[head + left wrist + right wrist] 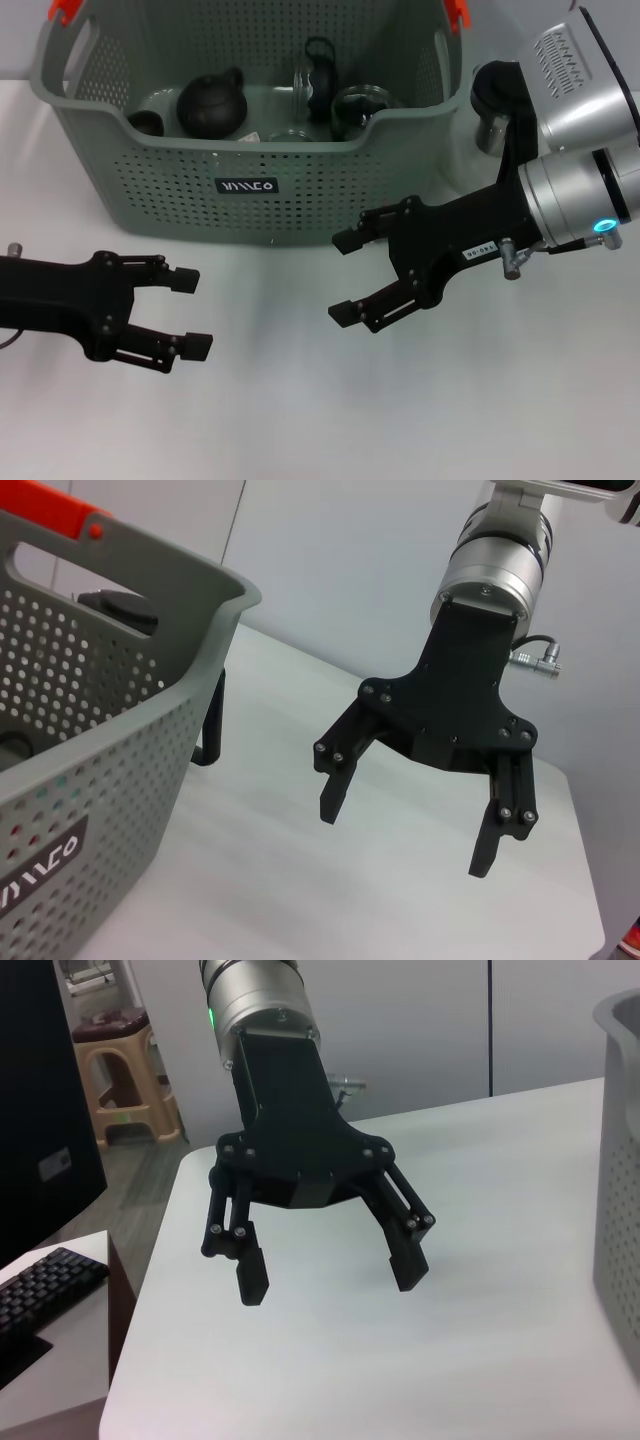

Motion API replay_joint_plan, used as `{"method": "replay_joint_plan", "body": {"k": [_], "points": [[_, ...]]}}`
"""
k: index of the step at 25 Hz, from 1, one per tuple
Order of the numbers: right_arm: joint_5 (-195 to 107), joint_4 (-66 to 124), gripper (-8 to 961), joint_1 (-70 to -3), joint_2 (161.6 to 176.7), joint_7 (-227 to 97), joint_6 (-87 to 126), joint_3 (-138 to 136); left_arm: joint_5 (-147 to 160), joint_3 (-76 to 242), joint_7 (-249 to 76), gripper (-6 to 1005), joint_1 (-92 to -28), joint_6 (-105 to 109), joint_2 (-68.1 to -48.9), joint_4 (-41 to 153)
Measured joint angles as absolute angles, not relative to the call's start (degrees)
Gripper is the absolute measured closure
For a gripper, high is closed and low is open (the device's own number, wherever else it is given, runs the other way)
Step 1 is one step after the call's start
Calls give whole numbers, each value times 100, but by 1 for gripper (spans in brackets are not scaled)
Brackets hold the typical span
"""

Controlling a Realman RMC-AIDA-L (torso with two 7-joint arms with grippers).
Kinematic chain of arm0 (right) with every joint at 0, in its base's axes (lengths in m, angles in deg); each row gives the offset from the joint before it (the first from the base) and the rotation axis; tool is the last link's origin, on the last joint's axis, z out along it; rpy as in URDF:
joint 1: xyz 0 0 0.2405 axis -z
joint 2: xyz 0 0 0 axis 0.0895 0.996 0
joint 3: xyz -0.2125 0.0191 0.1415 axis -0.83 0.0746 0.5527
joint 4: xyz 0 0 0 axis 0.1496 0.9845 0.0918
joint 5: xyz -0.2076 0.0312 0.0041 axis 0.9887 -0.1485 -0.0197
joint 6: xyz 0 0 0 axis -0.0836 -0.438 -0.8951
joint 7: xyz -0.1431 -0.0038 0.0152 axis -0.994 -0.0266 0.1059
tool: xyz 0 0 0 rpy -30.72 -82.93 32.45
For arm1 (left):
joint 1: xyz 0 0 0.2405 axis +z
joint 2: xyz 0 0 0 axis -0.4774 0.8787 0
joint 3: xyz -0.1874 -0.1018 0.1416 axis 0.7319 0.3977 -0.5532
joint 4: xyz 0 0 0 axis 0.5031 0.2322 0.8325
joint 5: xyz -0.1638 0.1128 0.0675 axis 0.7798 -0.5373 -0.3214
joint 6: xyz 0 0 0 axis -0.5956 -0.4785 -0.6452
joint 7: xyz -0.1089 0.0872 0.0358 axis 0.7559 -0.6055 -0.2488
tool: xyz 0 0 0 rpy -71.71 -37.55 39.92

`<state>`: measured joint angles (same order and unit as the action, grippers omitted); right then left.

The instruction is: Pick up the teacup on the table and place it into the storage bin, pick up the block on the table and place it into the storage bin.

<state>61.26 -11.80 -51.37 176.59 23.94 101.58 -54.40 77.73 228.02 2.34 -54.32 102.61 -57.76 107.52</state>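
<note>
your storage bin [250, 160] sits on the white surface [300, 420], a dark teapot [212, 103] inside. your left pincer [190, 315] and right pincer [345, 277]: both spread, empty, before it.

White table [330, 1360], grey wall [420, 1030], plastic stool [125, 1075], black keyboard [45, 1280] on side desk

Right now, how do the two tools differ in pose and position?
The left tool sits low on the robot's left, away from the storage bin; the right tool is at about the same height, close to the bin's front wall. The left reaches in from the left edge, the right from the right. Both are open and empty.
</note>
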Motion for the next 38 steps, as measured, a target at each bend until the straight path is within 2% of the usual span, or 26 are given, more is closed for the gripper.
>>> {"method": "replay_joint_plan", "body": {"k": [38], "points": [[6087,-1186,6,-5093,17652,2473,10146,-5382,7784,22847,384,47,-5488,10342,-5763,10770]]}}
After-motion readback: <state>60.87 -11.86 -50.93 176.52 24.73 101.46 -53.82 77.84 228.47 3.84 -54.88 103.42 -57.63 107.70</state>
